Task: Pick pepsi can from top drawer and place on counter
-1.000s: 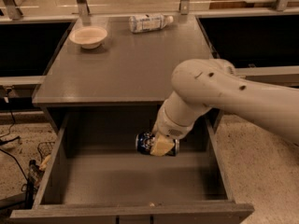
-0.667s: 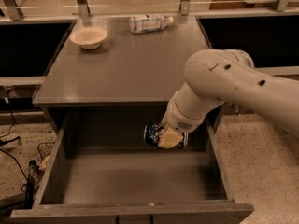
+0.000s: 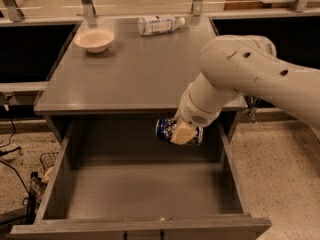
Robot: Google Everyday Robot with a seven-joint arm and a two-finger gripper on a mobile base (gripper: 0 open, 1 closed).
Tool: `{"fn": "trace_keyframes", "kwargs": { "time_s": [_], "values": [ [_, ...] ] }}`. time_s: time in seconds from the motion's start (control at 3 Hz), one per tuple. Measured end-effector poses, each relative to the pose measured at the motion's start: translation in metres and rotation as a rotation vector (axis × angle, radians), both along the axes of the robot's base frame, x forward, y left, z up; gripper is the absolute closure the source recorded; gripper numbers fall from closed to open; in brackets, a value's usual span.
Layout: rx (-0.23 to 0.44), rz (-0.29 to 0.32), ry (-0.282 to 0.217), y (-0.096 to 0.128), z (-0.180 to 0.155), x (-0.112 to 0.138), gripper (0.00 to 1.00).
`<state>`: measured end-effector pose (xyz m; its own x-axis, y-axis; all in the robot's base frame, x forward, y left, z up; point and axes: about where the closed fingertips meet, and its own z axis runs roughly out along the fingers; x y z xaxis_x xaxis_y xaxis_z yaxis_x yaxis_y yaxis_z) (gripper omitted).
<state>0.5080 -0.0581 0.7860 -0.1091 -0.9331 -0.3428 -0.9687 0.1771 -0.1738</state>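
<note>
The claw (image 3: 183, 133), at centre frame, grips the pepsi can (image 3: 165, 128) sideways over the open top drawer (image 3: 145, 191), just under the tabletop (image 3: 135, 71) front edge. Lifted straight up, the can might clip that edge and slip loose.

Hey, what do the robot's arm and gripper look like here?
The arm is smooth, off-white and bulbous, with rounded joint shells, a few small dark round holes and no cables showing. The gripper, over the open top drawer at the pepsi can, has a cream-yellow finger.
</note>
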Motion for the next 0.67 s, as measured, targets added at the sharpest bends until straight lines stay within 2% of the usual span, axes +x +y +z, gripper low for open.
{"fn": "trace_keyframes", "kwargs": {
  "time_s": [0.33, 0.67],
  "values": [
    [-0.008, -0.004, -0.021, -0.0027, 0.0145, 0.0082, 1.00],
    [-0.019, 0.015, -0.002, -0.0124, 0.0158, 0.0036, 1.00]
  ]
}}
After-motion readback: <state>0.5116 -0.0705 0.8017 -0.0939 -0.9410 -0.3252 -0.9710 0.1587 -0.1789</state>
